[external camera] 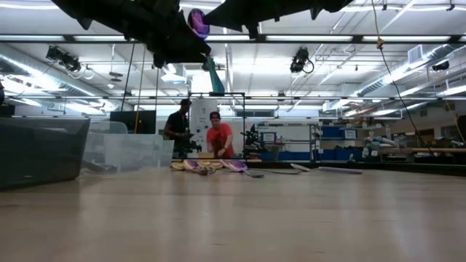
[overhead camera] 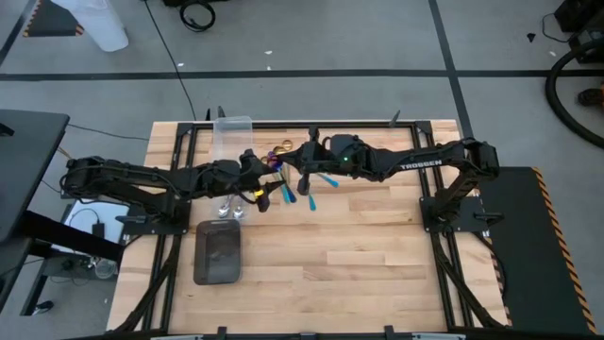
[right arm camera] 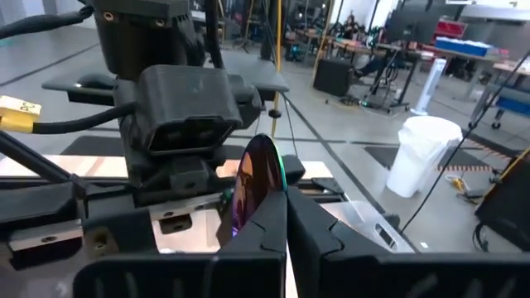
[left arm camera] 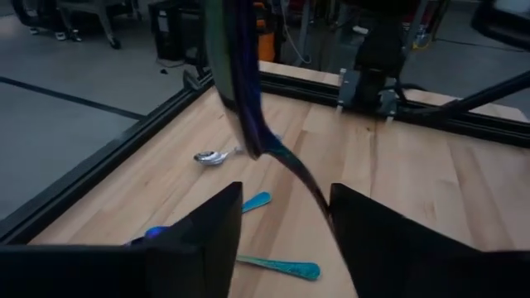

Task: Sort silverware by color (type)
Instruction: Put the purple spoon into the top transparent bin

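1. Purple spoon (right arm camera: 258,178) stands upright between the shut fingers of the right gripper (right arm camera: 286,228), its iridescent bowl up; the right wrist view shows the two fingers pressed together on it.
2. From the low view, the same spoon hangs high above the table, purple bowl on top and teal handle pointing down below the arms.
3. Left gripper (left arm camera: 286,219) sits just under that spoon, fingers about half open, with the dark handle passing down between them; I cannot tell if either finger touches it.
4. In the high view both grippers meet over the back middle of the wooden table (overhead camera: 377,246), the left arm reaching from the left, the right arm from the right.
5. Teal spoons (overhead camera: 311,194) lie scattered on the wood just below the grippers, handles pointing different ways.
6. Two teal handles and a silver spoon (left arm camera: 211,156) show on the table in the left wrist view, the silver one nearer the black frame edge.
7. Gold spoons (overhead camera: 280,147) lie near the back frame, beside a clear bin (overhead camera: 232,135).
8. Silver spoons (overhead camera: 230,208) rest near the left arm, just above a dark grey tray (overhead camera: 218,253).
9. Two people stand in the room behind the table.
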Controlling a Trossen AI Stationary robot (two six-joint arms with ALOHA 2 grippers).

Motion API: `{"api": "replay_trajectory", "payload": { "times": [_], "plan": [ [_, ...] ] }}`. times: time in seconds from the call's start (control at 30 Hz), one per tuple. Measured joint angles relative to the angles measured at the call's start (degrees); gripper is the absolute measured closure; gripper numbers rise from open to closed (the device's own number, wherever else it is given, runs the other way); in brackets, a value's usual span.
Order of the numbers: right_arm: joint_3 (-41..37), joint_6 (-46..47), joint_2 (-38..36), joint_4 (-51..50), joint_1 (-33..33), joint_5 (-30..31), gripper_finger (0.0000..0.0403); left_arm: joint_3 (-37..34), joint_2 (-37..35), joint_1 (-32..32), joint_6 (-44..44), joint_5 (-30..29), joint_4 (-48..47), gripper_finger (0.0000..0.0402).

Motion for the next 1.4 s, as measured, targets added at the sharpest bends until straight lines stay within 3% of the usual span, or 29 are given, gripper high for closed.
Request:
{"api": "replay_trajectory", "payload": {
  "times": [0.43, 0.57, 0.97, 1.13, 1.4],
  "plan": [
    [0.0, -3.7, 0.4, 2.0, 0.8, 0.2, 0.0395, 0.0, 0.0, 0.1, 0.9, 2.6, 1.8, 0.0385],
    [0.0, -4.8, 0.4, 0.7, 1.2, 0.6, 0.0378, 0.0, -0.3, 0.9, 1.4, 2.7, -0.9, 0.0388],
    [0.0, -0.5, -2.9, -16.4, 1.1, 7.3, 0.0253, 0.0, -8.5, 10.2, 1.8, 2.9, -14.7, 0.0389],
    [0.0, 3.8, -2.6, -23.3, 1.1, 7.5, 0.0237, 1.4, -9.2, 16.2, 1.7, 3.0, -20.7, 0.0390],
    [-2.8, 7.0, -2.5, -24.8, 2.4, 8.2, 0.0240, 12.5, -7.4, 27.2, 4.2, 5.9, -39.0, 0.0389]
  ]
}}
